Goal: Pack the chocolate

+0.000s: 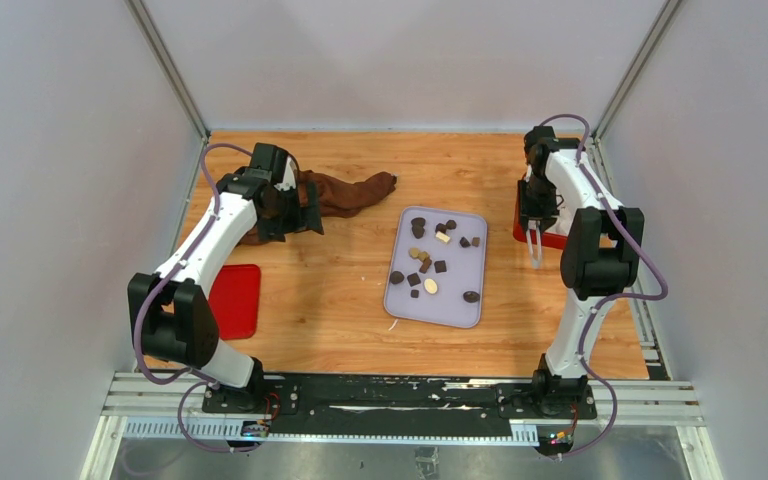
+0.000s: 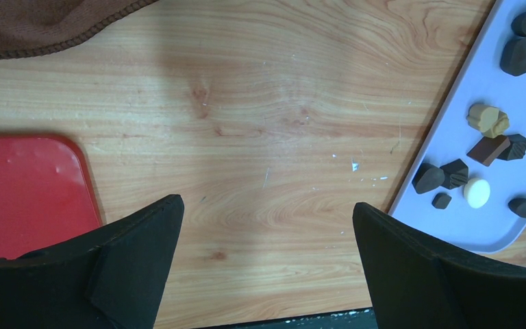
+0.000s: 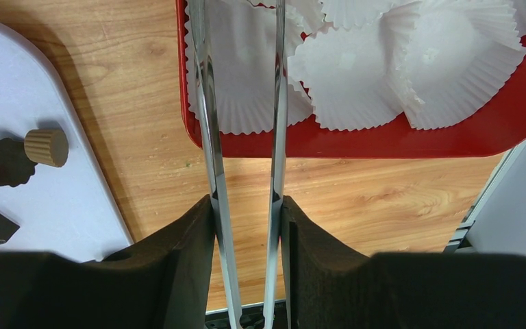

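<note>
A: Where's choc (image 1: 397, 277)?
B: Loose on lavender tray (image 1: 460, 315), mid-table.
A: Grip status?
B: L gripper (image 2: 267, 203) wide open, empty. R gripper (image 3: 246, 200) clamps metal tongs (image 3: 209, 137), tips over paper cups (image 3: 356, 75) in red tray (image 3: 383, 140).

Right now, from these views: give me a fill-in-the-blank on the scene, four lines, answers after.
1. The right gripper is shut on a pair of metal ____.
2. The left gripper holds nothing, and its jaws are ____.
3. The chocolate pieces lie on the centre tray, whose colour is ____.
4. The white paper cups sit in the right-side tray, whose colour is ____.
Answers: tongs; open; lavender; red.
</note>
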`<state>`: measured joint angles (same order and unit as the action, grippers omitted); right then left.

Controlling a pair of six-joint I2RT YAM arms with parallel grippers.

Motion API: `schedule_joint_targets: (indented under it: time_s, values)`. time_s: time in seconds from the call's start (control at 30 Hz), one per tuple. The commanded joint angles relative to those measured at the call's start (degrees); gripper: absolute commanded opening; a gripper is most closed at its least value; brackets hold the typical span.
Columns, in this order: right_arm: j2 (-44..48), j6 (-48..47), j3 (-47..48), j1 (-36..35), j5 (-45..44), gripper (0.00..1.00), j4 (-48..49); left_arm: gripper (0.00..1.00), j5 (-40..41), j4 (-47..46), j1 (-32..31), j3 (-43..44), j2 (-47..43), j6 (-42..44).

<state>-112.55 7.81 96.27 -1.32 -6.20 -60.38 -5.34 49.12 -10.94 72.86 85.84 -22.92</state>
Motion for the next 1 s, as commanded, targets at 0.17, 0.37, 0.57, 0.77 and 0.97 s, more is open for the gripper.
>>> schedule_joint_targets:
  time_s: [0.17, 0.37, 0.57, 0.77, 0.97]
  values:
    - [0.74, -0.64, 0.63, 0.77, -1.89, 0.41, -0.58, 1.00, -0.28, 0.34, 0.22, 0.32, 0.16, 0.24]
    - [0.79, -0.66, 0.57, 0.78, -1.82, 0.43, -0.49, 1.00, -0.22, 0.36, 0.22, -0.17, -0.36, 0.33]
    - [1.29, -0.72, 0.44, 0.79, -1.76, 0.43, -0.40, 1.00, -0.28, 0.36, 0.22, -0.69, -0.82, 0.24]
    - [6.73, 0.40, -0.07, 0.79, -3.09, 0.26, -1.16, 1.00, -0.02, 0.36, 0.22, -0.79, -1.27, 0.35]
    - [18.34, 2.78, -7.21, 0.79, 0.34, 0.02, -0.13, 1.00, -0.08, 0.27, 0.22, -0.72, -1.50, -0.11]
